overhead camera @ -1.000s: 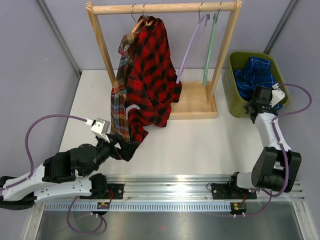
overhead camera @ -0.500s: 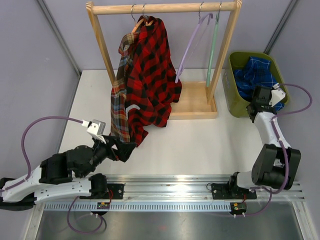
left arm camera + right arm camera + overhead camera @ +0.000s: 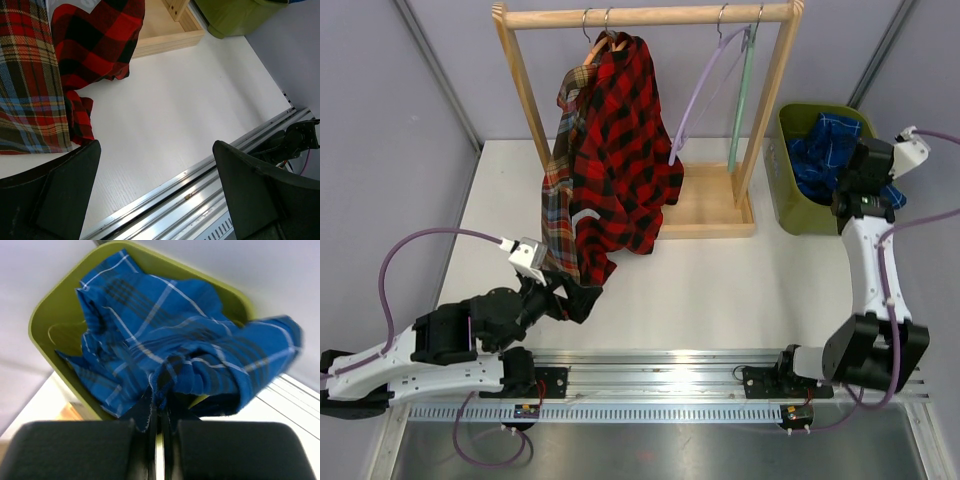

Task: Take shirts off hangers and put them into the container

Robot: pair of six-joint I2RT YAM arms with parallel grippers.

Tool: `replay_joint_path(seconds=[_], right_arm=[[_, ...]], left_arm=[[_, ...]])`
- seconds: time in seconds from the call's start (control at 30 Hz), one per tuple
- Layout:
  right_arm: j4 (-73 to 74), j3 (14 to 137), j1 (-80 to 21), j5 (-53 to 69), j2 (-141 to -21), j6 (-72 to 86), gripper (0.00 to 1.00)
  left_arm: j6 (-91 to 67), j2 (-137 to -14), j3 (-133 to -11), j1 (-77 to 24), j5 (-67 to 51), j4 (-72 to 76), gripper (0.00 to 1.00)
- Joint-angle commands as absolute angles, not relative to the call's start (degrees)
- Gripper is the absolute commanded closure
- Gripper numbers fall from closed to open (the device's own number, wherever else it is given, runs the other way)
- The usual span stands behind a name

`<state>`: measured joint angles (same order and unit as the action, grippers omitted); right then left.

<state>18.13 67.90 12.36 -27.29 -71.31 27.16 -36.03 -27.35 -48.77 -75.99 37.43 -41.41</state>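
Pinching blue shirt (image 3: pixel 165 340) over container (image 3: pixel 60 305)

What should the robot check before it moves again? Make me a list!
1. Right gripper shut on the blue shirt: ok.
2. Blue shirt fully down inside the container: not ok, a fold is pinched up above it.
3. Left gripper open and empty: ok.
4. Red plaid shirt and brown plaid shirt off the rail: not ok, both hang there.
5. Lilac hanger and green hanger bare: ok.
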Motion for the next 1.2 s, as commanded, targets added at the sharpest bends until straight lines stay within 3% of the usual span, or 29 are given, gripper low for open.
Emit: replay_joint_path(seconds=[0.0, 0.23, 0.43, 0.77, 0.93, 1.0, 1.07, 1.1, 1.17], right_arm=[[13.7, 75.1, 12.1, -24.6, -82.1, 27.4, 1.0], [18.7, 101.4, 12.0, -19.9, -107.2, 30.5, 1.0], [44.1, 132.8, 12.0, -22.4, -133.7, 31.9, 1.0], [45.7, 126.7, 12.1, -15.1, -140.3, 34.2, 1.0], [39.7, 119.5, 12.1, -9.2, -134.5, 31.5, 1.0], [34.7, 117.0, 12.0, -8.8, -128.8, 30.1, 0.69], [30.7, 113.0, 12.0, -9.8, -121.3, 28.9, 0.56], [26.9, 110.9, 12.0, -10.1, -118.8, 27.3, 0.41], [24.7, 110.5, 11.7, -11.2, -112.3, 25.6, 0.25]], left_arm=[[-36.4, -27.2, -48.9, -75.9, 37.7, -38.6, 0.01], [-39.1, -25.2, -49.5, -75.8, 39.7, -41.9, 0.01], [-40.8, -25.3, -51.3, -75.9, 41.2, -45.3, 0.01], [-41.7, -27.1, -52.8, -75.9, 40.8, -46.1, 0.01], [-41.7, -26.3, -52.4, -75.9, 40.3, -45.6, 0.01], [-41.3, -26.0, -52.2, -75.9, 40.1, -45.4, 0.01], [-41.0, -26.2, -52.2, -75.9, 40.1, -45.4, 0.01], [-40.5, -26.3, -52.2, -75.9, 40.1, -45.3, 0.01], [-40.2, -26.5, -52.2, -75.9, 40.3, -45.0, 0.01]])
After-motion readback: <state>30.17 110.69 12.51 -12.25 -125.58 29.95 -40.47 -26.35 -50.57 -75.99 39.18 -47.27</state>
